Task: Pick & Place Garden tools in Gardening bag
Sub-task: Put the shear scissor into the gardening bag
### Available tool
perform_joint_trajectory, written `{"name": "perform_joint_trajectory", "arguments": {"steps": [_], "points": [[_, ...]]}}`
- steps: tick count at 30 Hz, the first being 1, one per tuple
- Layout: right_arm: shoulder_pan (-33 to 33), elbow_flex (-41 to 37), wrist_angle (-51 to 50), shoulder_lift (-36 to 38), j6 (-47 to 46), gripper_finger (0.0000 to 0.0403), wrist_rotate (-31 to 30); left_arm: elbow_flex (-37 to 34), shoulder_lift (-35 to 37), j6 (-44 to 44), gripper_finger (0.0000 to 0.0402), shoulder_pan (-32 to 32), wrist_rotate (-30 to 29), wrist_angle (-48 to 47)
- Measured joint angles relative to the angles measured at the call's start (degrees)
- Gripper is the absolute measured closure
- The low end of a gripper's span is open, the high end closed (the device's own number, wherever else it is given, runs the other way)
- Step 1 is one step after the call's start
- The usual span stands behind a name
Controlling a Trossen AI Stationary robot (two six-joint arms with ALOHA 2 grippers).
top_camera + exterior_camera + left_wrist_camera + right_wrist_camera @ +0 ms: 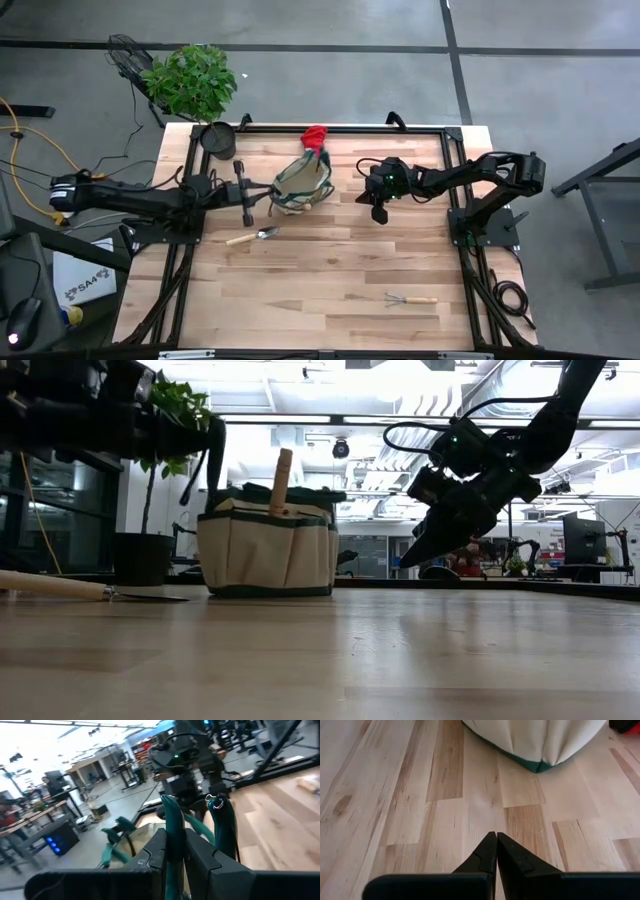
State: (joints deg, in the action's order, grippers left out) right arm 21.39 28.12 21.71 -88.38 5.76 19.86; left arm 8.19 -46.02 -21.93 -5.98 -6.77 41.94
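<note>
Left gripper (246, 203) is closed on the pruners (176, 827); the green handles stick out past the fingertips (159, 845) in the left wrist view, one handle pinched between the fingers, the other splayed to the side. Gripper sits just beside the bag (302, 186), on its left-arm side, with the bag mouth ahead of the fingers. Bag stands upright, a wooden handle (281, 481) already poking out of it, red glove (315, 137) touching its far edge. Trowel (254, 237) lies on the table (330, 280) near the left gripper; rake (410, 299) lies well apart from both grippers, toward the near edge.

Right gripper (495, 851) is shut and empty, fingertips together, hanging above bare table with the bag's base ahead of it, near but not touching.

Step in hand, by my read: get the pruners over the bag mouth and drop them. To do it well:
- carry the fingers until the pruner tips are past the rim and over the opening, not over the trim or the handle loops
- steer beside the wooden handle, so the splayed pruner handle doesn't hook on it
- tilt tips down, lower a bit, then release; too high and the soft bag may tip
- keep the right gripper clear of the bag

Risk: the loose pruner handle snagging a bag strap
</note>
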Motion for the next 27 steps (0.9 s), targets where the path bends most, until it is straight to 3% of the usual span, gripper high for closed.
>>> {"name": "perform_joint_trajectory", "arguments": {"steps": [10,17,27], "points": [[0.00,0.00,-0.02,0.00,0.00,0.0399,0.00,0.00,-3.20,-0.29,0.0367,0.00,-7.07,4.65],[-0.02,0.00,-0.02,0.00,0.00,0.0399,0.02,0.00,-3.39,0.13,0.0367,-0.02,-4.72,4.62],[0.00,0.00,-0.04,0.00,-0.02,0.0399,0.02,0.00,-3.36,2.97,0.0269,-0.02,-4.77,4.85]]}}
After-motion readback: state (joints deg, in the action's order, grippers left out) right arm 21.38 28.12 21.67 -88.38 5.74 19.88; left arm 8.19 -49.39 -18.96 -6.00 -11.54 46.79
